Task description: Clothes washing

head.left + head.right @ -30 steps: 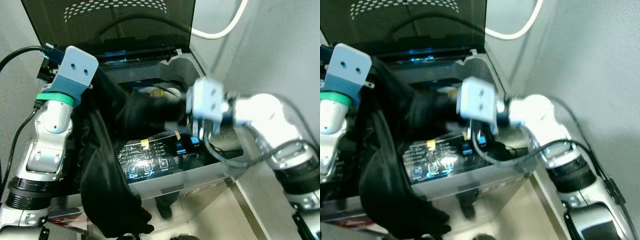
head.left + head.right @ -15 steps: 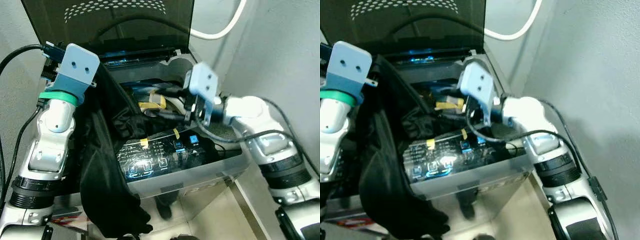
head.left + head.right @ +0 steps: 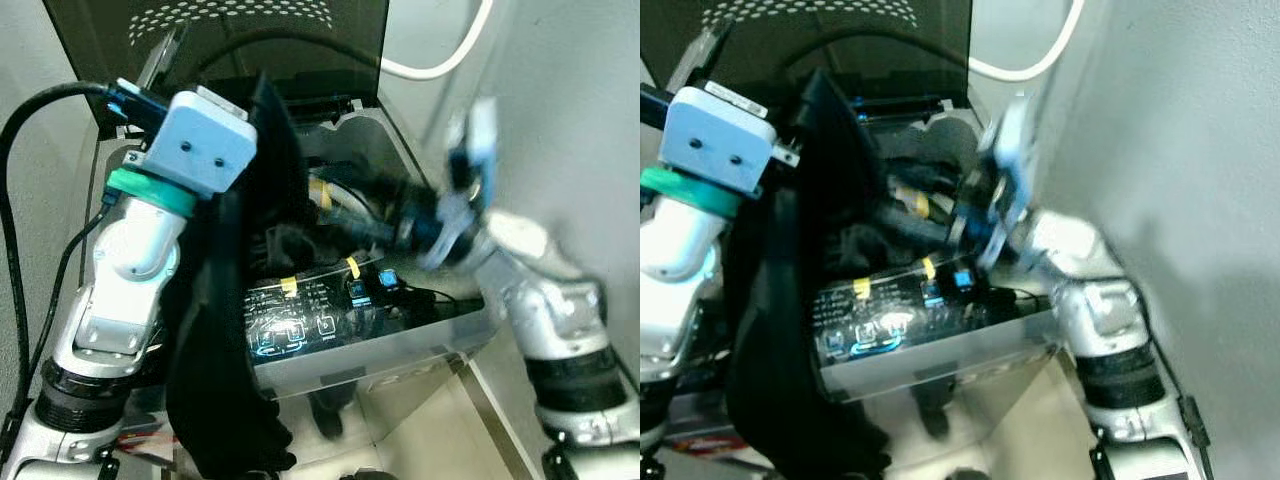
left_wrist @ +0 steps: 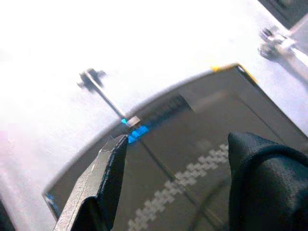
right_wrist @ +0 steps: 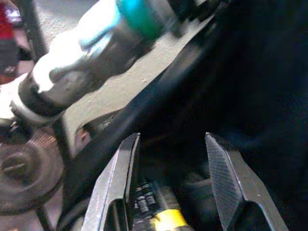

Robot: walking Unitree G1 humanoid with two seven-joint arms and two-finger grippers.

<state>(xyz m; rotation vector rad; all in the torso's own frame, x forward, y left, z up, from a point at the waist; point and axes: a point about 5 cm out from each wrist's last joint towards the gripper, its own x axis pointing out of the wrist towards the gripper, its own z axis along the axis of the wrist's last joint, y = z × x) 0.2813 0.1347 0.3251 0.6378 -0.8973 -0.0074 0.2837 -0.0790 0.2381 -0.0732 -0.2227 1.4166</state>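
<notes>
Left eye view: a top-loading washing machine (image 3: 420,345) stands with its dark lid (image 3: 215,40) raised against the wall, its lit control panel (image 3: 320,310) facing the robot and a white hose (image 3: 440,62) looping behind. A long black garment (image 3: 225,340) hangs over the machine's near left edge, its upper end lifted by the left gripper (image 4: 173,183) above the tub opening (image 3: 330,200), its lower end trailing well below the panel toward the floor. In the left wrist view one finger is wrapped in the black cloth and the other stands apart, so the jaws look spread with the fabric draped on one side, not pinched between them. The right gripper (image 5: 168,187) reaches into the tub from the right, blurred in the head views; the right wrist view shows its jaws spread with nothing between them, just above dark fabric and a yellow-taped fitting (image 5: 166,221). The step in hand appears to be feeding the garment into the tub. To do it well, the left arm likely needs to carry the cloth further over the opening before lowering it, while the right gripper closes on a fold inside and draws it down, keeping clear of the taped fitting. The hanging tail is the likely snag; it probably needs gathering so it does not drag the load back out.
</notes>
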